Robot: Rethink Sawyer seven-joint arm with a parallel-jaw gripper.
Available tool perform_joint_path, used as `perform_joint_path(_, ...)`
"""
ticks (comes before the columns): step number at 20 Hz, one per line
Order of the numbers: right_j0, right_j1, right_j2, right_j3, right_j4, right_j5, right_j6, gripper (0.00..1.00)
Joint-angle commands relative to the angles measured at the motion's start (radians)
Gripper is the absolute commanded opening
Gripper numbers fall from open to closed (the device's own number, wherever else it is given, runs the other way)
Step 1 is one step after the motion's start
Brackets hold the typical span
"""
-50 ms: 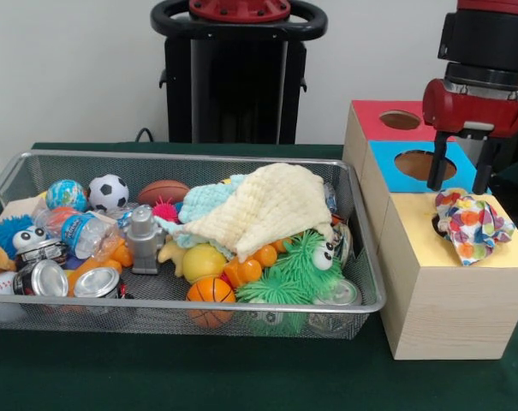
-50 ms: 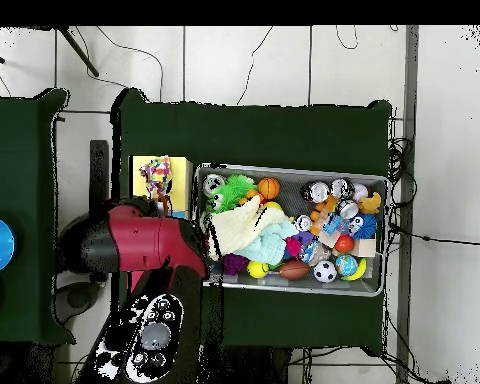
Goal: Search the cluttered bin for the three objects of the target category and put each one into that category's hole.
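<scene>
The claw (image 1: pixel 461 177) hangs spread above the wooden box (image 1: pixel 451 291), over its blue section, gripping nothing. A multicoloured spotted cloth (image 1: pixel 473 224) lies crumpled on the box's yellow section. Beside the box, the wire bin (image 1: pixel 181 310) holds a cream cloth (image 1: pixel 267 205) among toys.

Cream cloth (image 1: pixel 267 205) hides toys beneath; overhead, arm (image 2: pixel 149 245) covers box's holes (red, blue).

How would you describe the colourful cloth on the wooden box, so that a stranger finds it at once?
Start at the wooden box standing beside the wire bin. Its top has red, blue and yellow sections; look at the yellow one, nearest the camera. There lies a crumpled cloth with bright multicoloured dots, the only patterned fabric here, unlike the plain pale yellow cloth in the bin.
</scene>
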Motion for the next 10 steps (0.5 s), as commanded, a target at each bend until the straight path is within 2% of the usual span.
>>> perform_joint_path(1,-0.041,0.033,0.108,0.096,-0.001,0.013,0.146,1.0)
perform_joint_path(10,-0.026,0.041,0.089,0.09,-0.018,-0.007,0.151,1.0)
